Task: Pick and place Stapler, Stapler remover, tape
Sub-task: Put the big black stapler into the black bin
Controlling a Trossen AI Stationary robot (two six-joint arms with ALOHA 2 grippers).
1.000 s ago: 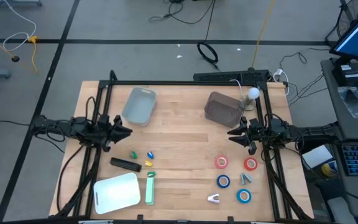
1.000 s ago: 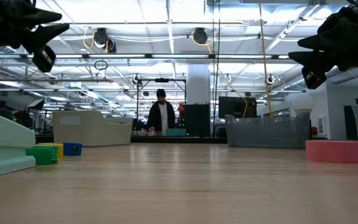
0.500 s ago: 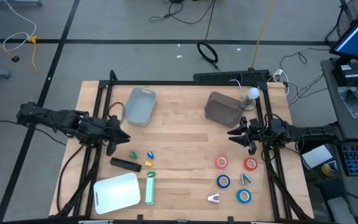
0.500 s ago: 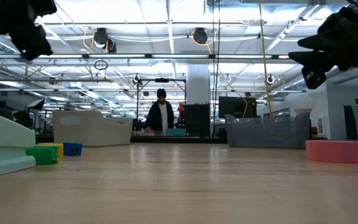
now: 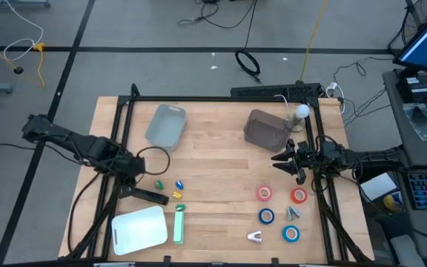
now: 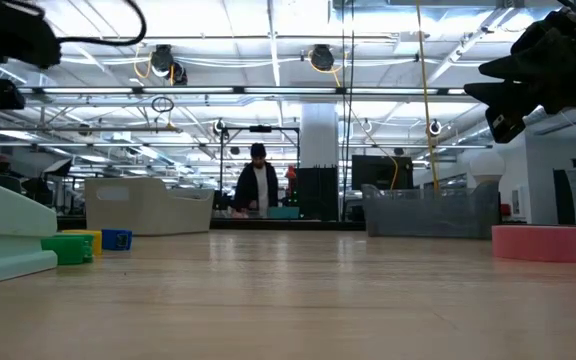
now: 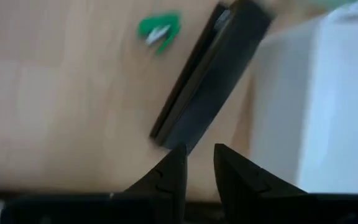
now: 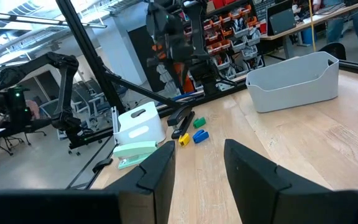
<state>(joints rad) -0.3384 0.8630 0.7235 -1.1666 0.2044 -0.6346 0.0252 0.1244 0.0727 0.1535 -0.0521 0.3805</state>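
Above the black stapler (image 7: 210,81), near the table's left edge, the left gripper (image 7: 199,163) hangs slightly parted, holding nothing.

Four tape rolls (image 5: 264,193), two red and two blue; two staplers, black (image 5: 149,195) and green (image 5: 179,225); three bins, white, pale grey and dark grey (image 5: 266,130).

Matt wooden table (image 5: 213,159), plastic bins (image 5: 166,124).
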